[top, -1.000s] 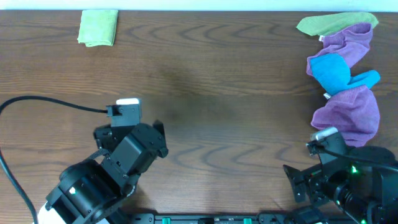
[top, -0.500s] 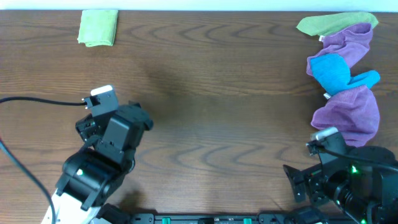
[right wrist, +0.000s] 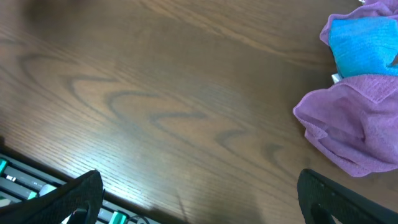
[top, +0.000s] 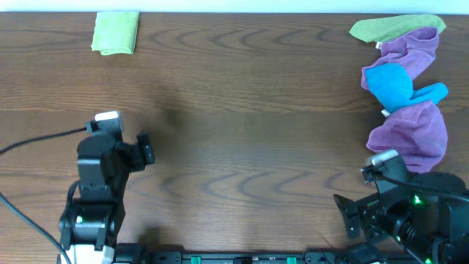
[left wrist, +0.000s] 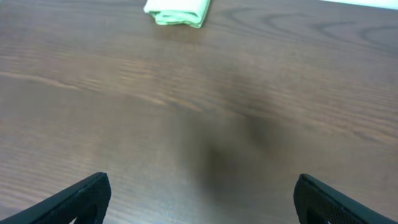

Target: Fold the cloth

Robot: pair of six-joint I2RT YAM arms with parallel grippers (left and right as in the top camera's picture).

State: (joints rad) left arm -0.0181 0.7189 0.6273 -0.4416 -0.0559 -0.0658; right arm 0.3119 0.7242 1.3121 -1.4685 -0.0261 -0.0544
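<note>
A folded light green cloth (top: 116, 32) lies at the table's far left; it also shows at the top of the left wrist view (left wrist: 179, 11). A heap of crumpled cloths sits at the right: a green one (top: 392, 28), purple ones (top: 412, 132) and a blue one (top: 396, 84). The purple cloth (right wrist: 348, 127) and the blue cloth (right wrist: 367, 53) show in the right wrist view. My left gripper (left wrist: 202, 199) is open and empty over bare wood at the near left. My right gripper (right wrist: 205, 199) is open and empty near the front edge, beside the purple cloth.
The brown wooden table (top: 264, 110) spans the view. A black cable (top: 37, 139) runs from the left arm off the left side. A rail with green lights (top: 256, 258) lines the front edge.
My left arm has swung left and back toward the near left corner, its gripper staying open. The right arm and all cloths have not moved.
</note>
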